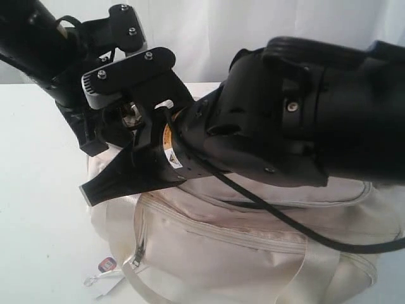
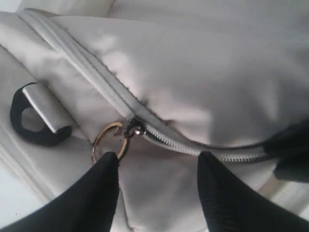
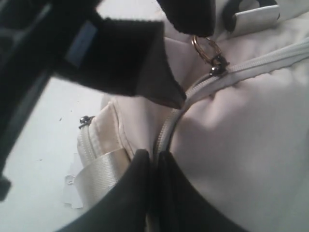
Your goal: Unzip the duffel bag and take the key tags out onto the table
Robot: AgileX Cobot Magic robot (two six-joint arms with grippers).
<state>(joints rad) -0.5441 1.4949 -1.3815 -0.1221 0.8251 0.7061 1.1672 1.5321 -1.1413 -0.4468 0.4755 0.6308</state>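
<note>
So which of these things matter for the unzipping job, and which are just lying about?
For the job: duffel bag, gold zipper ring, table, left gripper, right gripper.
Just there: paper tag with string, black D-ring.
No key tags in view.

Glossy black arm housings (image 1: 304, 120), silver screws (image 1: 102, 74), looping black cable (image 1: 285, 218), orange-and-white sticker (image 1: 169, 149) — tapered ribbed black fingers (image 2: 222, 193)

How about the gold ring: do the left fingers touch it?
Cannot tell. Left wrist view: one finger covers part of the ring, hiding any gap.
</note>
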